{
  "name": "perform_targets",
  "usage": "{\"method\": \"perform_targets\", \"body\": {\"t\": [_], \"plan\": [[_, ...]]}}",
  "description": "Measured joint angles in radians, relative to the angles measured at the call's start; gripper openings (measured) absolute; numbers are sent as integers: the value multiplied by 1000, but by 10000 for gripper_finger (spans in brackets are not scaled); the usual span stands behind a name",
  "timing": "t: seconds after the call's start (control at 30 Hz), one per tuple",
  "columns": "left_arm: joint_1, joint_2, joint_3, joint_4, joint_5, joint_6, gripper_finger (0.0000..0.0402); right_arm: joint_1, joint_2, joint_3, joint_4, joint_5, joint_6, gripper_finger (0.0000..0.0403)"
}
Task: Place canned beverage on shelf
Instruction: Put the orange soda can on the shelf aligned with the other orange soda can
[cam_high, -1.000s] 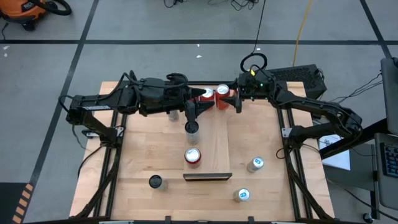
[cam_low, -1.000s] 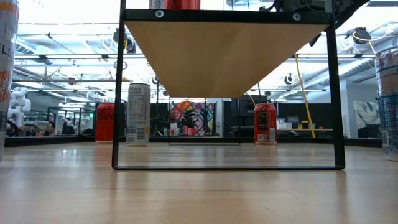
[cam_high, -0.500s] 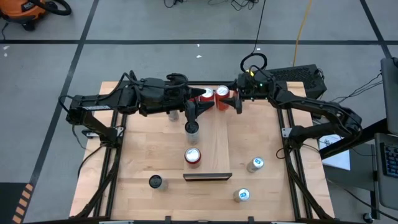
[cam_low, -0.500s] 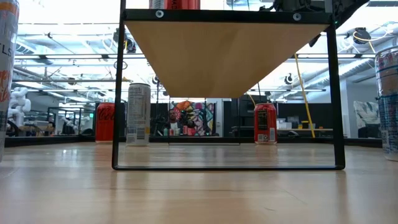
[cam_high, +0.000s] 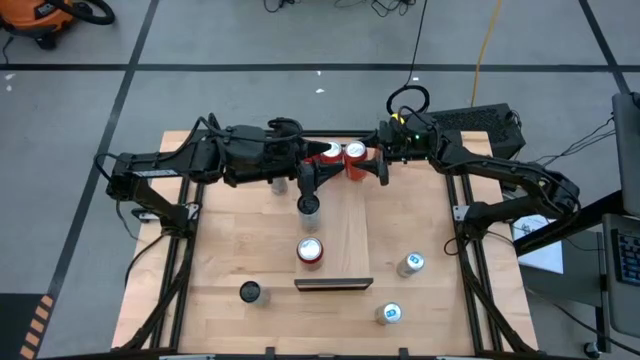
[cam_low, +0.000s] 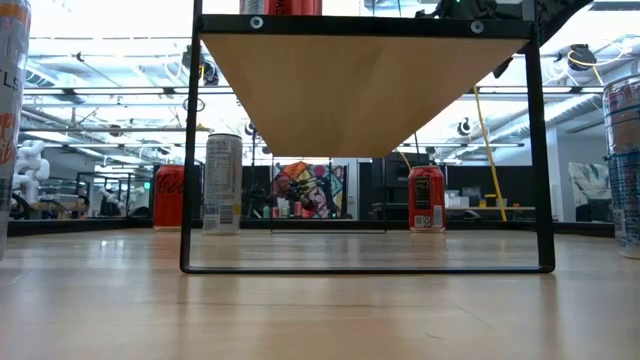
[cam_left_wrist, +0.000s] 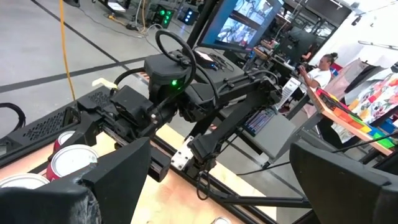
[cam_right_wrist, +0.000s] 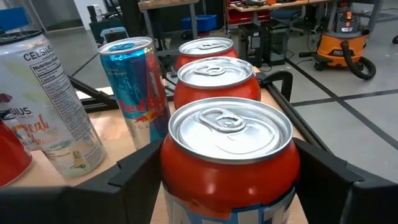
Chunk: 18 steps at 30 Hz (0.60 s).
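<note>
The shelf (cam_high: 345, 225) is a long pale-wood board raised on a black frame, seen from below in the low view (cam_low: 365, 90). My right gripper (cam_high: 362, 157) is shut on a red can (cam_right_wrist: 230, 155) over the shelf's far end. Two more red cans (cam_right_wrist: 214, 78) stand just behind it. A dark can (cam_high: 309, 206) and a red can (cam_high: 310, 250) stand upright farther along the shelf. My left gripper (cam_high: 318, 173) is open and empty beside the far red cans; its fingers stand wide apart in the left wrist view (cam_left_wrist: 217, 186). My right gripper holds the red can by its side wall below the rim (cam_right_wrist: 174, 180), pinched between the two fingers. The fingers come level from the table's right side. The can stands upright. Whether its base rests on the shelf I cannot tell.
A blue can (cam_right_wrist: 134, 81) and a white can (cam_right_wrist: 50, 106) stand close to the held can. Loose cans stand on the table at the near left (cam_high: 250, 292) and near right (cam_high: 412, 263), (cam_high: 389, 313). The black table frame (cam_high: 465, 250) runs along both sides.
My right gripper has lowered the red can a little; the can stays upright.
</note>
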<state>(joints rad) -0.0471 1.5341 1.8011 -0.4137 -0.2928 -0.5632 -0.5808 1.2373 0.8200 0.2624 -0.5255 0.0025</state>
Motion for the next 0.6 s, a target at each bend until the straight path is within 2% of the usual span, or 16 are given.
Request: {"method": "perform_targets", "body": {"t": [0.13,0.4,0.6], "plan": [[0,0,0,0,0,0,386,0,0,0,-3,-1,-6,280],[0,0,0,0,0,0,386,0,-1,0,-14,-2,-23,319],[0,0,0,0,0,0,386,0,-2,0,-47,-4,-25,329]]}}
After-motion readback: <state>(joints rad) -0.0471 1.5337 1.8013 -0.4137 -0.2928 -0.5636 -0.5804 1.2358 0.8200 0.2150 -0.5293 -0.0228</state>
